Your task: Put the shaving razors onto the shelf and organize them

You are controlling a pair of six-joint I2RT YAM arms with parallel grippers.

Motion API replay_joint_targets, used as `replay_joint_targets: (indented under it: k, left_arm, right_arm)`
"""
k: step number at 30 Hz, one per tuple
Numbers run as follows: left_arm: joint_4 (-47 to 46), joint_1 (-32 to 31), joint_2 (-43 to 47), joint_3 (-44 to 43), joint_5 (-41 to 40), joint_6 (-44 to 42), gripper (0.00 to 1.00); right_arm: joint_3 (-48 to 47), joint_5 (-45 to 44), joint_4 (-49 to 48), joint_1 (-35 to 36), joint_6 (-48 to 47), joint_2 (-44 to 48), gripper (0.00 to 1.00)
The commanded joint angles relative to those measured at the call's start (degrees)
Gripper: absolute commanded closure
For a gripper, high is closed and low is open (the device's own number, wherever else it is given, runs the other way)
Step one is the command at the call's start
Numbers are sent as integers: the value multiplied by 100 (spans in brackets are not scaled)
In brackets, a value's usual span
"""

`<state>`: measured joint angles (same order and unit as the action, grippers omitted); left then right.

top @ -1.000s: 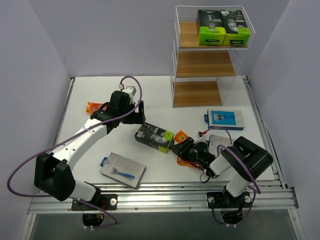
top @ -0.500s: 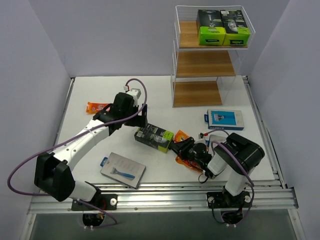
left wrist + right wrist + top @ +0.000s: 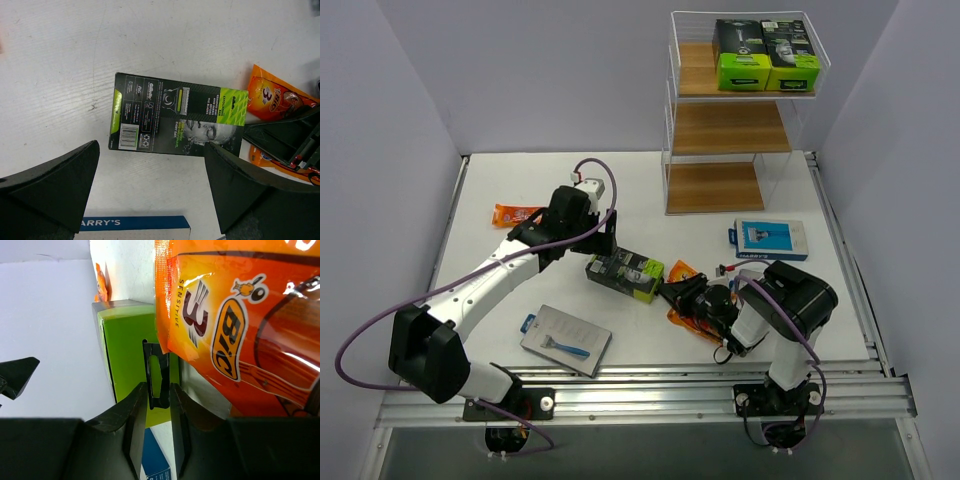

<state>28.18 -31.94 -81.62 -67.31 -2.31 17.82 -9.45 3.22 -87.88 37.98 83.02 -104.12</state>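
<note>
Black-and-lime Gillette box (image 3: 177, 120), one on the table (image 3: 520, 180): it lies flat in mid-table, just ahead of the left gripper (image 3: 150, 150). Its long axis runs from finger to finger across that gap. By my judgement the left wrist needs a quarter turn to span the narrow side.

- Left gripper (image 3: 605, 232): jaws fully spread, holding nothing, hovering over the box's left end.
- Right gripper (image 3: 159, 390): at the box's lime end (image 3: 130, 350), jaws drawn narrow with the black hang tab (image 3: 157, 375) between them. Whether the tab is actually pinched cannot be told.
- Nearer arm: both are at the box, the left above it and the right at its end.

Count of stock:
- Black-and-lime boxes, three: the one above, plus two boxes (image 3: 765, 52) side by side on the top board of the shelf (image 3: 730, 128).
- Flat cards, three in view: a blue Harry's card (image 3: 770, 240) near the shelf foot and a grey card with blue razor (image 3: 565, 340) at the near left, and one partly hidden under the right arm.
- Orange BIC packets: one far left (image 3: 515, 213) and one beside the box's lime end (image 3: 275, 97). More orange shows under the right gripper, and I cannot tell if that is a separate packet.
- Shelf, one, three wooden boards; nothing shows on the middle and bottom ones.
</note>
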Motion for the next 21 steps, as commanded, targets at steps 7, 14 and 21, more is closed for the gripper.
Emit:
replay_joint_targets:
  k: [7,14,21]
  left_arm:
    - [3,-66,24,-81,20,-69,5]
    - [3,-84,24,-89,20,-77,5]
    - [12,-110,-2,-98,20,-77,5]
  right_arm:
    - [-109,-296,-319,-18,-410,31,91]
    - [-215,-296,384,8,-568,506,97]
    - [-206,-296,833,26,-586,735,77]
